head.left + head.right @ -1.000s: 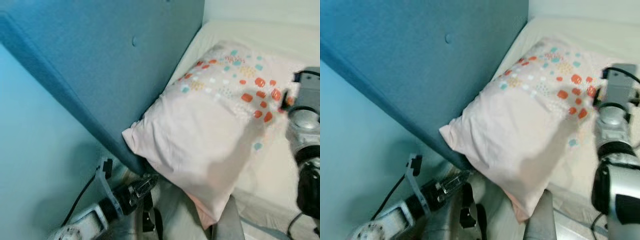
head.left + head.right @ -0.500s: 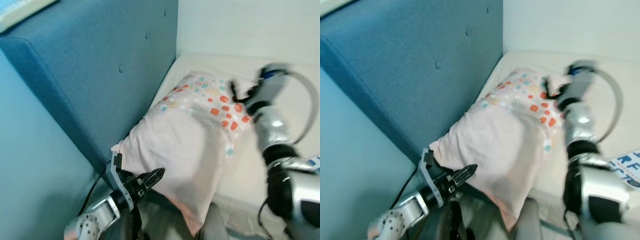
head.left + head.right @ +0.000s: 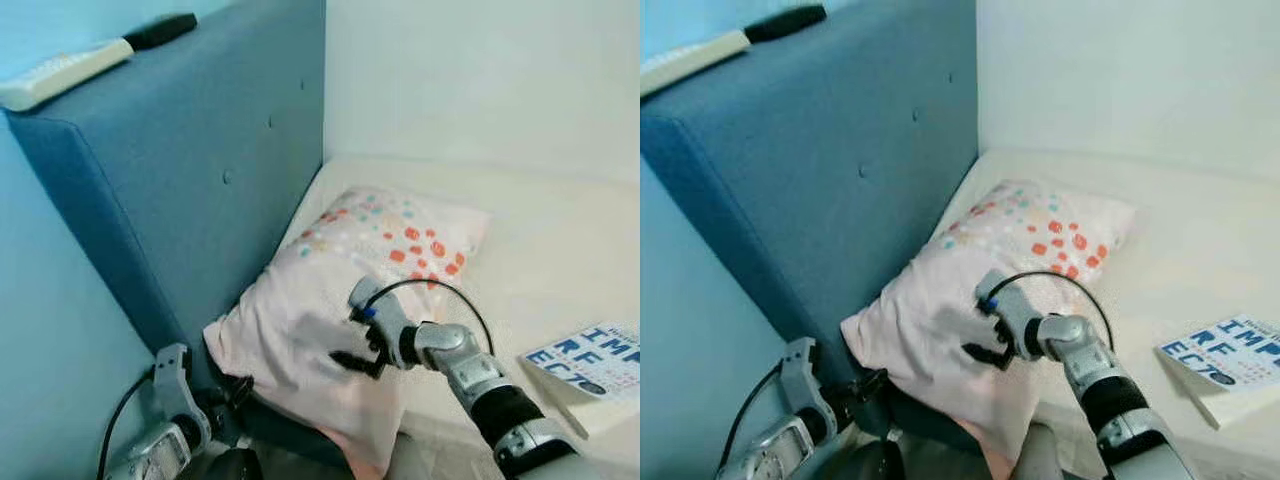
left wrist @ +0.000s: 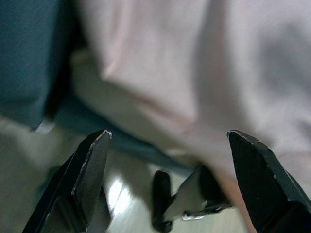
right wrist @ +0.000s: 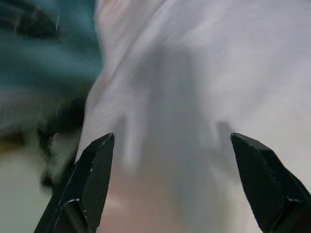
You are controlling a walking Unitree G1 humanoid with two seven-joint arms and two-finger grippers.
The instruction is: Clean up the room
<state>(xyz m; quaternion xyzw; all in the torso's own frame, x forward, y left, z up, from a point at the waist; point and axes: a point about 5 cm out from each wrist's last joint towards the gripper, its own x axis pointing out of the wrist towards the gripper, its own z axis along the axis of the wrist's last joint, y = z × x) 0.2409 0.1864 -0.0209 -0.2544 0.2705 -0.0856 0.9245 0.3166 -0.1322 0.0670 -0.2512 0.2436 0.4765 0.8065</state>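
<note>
A pale pink pillow (image 3: pixel 320 290) with orange and teal dots lies on the cream mattress (image 3: pixel 540 240), leaning on the blue headboard (image 3: pixel 190 170). Its near corner hangs over the bed edge. My right gripper (image 3: pixel 352 362) rests over the pillow's plain near part, open; in the right wrist view the gripper (image 5: pixel 172 138) has pillow fabric (image 5: pixel 194 77) spread close ahead of its wide-apart fingers. My left gripper (image 3: pixel 872 392) sits low beside the headboard, just under the pillow's left corner. In the left wrist view it (image 4: pixel 168 133) stands open below the pillow's edge (image 4: pixel 160 63).
A white and a black remote (image 3: pixel 90 60) lie on top of the headboard. A booklet with big blue letters (image 3: pixel 590 362) lies on the mattress at the right. A white wall runs behind the bed and a light blue wall stands on the left.
The camera has risen and pulled back. My right arm has swung from the pillow's far dotted end down to its near part. The left gripper has dropped lower, under the pillow's corner.
</note>
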